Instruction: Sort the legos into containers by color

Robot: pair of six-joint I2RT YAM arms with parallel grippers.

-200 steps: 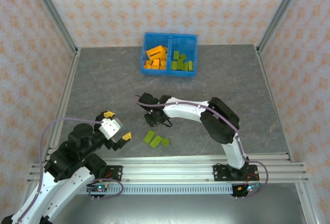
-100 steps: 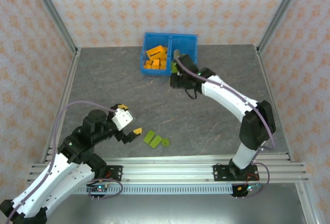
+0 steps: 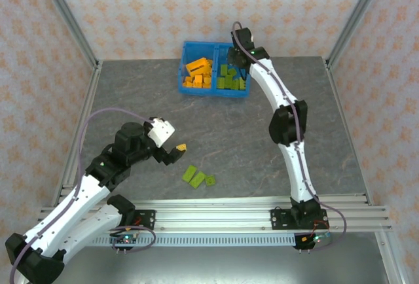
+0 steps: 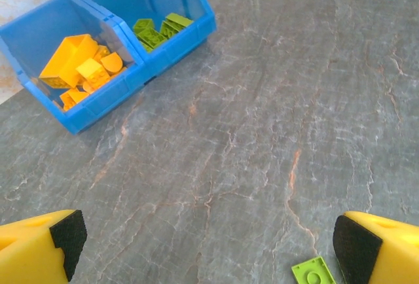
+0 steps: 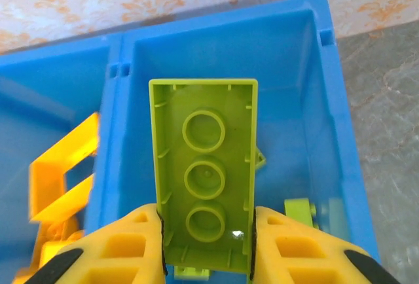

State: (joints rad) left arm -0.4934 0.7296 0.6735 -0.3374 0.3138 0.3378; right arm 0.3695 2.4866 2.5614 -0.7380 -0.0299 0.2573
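My right gripper [image 3: 241,39] hangs over the right compartment of the blue bin [image 3: 215,91]. It is shut on a long lime green brick [image 5: 204,173], held underside to the camera, above that compartment [image 5: 308,88]. Green legos [image 3: 230,78] lie in the right compartment and orange legos [image 3: 198,74] in the left. My left gripper [image 3: 170,133] stands open over the table, up and left of three loose green bricks [image 3: 194,176]. In the left wrist view the left gripper [image 4: 209,245] has nothing between its fingers, and one green brick [image 4: 315,273] lies by the right fingertip.
The bin [image 4: 98,108] sits at the table's back, against the patterned wall. Metal frame posts [image 3: 72,19] rise at both back corners. A rail [image 3: 216,209] runs along the near edge. An orange hollow piece [image 5: 62,173] lies in the left compartment.
The right arm has swung from the middle of the table up to the bin, carrying the green brick. The left gripper has moved forward and right, staying open.
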